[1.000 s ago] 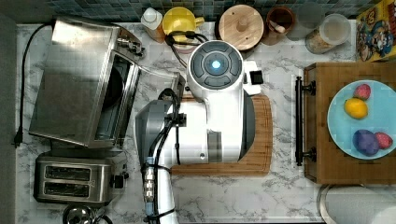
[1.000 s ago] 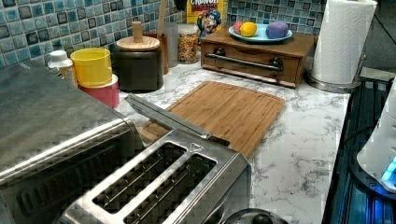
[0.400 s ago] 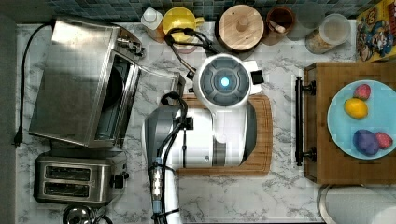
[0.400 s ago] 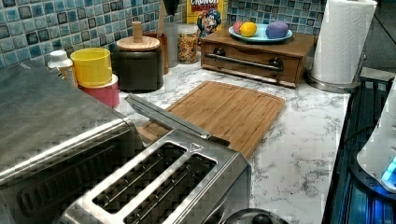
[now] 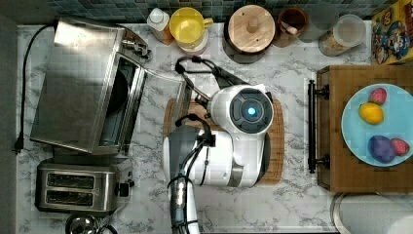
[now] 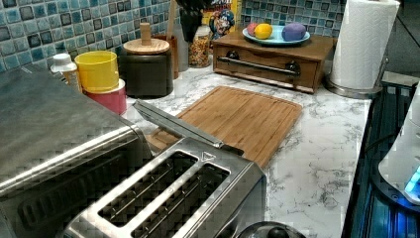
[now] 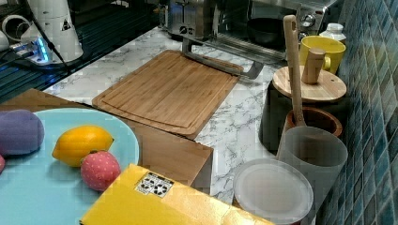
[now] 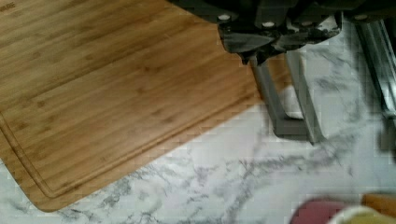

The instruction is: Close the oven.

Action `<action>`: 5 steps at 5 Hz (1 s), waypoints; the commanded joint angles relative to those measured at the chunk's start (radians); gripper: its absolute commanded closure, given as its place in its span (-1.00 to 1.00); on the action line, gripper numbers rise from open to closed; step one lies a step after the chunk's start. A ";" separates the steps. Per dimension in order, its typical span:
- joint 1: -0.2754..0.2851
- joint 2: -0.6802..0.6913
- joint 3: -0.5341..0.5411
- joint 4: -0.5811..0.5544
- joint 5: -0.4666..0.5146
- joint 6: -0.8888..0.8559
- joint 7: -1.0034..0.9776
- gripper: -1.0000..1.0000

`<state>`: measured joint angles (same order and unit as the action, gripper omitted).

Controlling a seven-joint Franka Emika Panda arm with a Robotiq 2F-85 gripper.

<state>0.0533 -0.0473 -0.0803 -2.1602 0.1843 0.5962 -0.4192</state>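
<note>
The oven stands at the top view's left on the marble desk, its door hanging open toward the cutting board. In the top view the door glass is hard to make out against the marble. The bar handle lies over the far edge of the board in the right view, and in the left view it shows as a tilted steel bar above the wood. The oven's inside is dark and its back is hidden.

The white arm covers most of the board in the top view and hides what lies beneath it. In the wrist view the tool is a dark, blurred mass cut off by the picture's edge, just over the handle's end; whether its fingers are spread or pressed together I cannot tell, nor whether it touches the bar.

A toaster sits just beside the oven. A yellow cup, a wooden-lidded pot and a blue plate of fruit stand farther along the desk.
</note>
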 commanded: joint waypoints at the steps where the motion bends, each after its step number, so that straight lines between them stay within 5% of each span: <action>1: -0.010 -0.088 -0.036 -0.298 0.377 0.229 -0.454 1.00; 2: 0.015 -0.080 -0.033 -0.360 0.539 0.299 -0.622 1.00; 3: -0.045 -0.010 0.035 -0.351 0.690 0.305 -0.730 1.00; 5: -0.014 0.093 0.044 -0.344 1.062 0.422 -1.035 1.00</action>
<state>0.0206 0.0052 -0.0458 -2.5215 1.1641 0.9658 -1.3477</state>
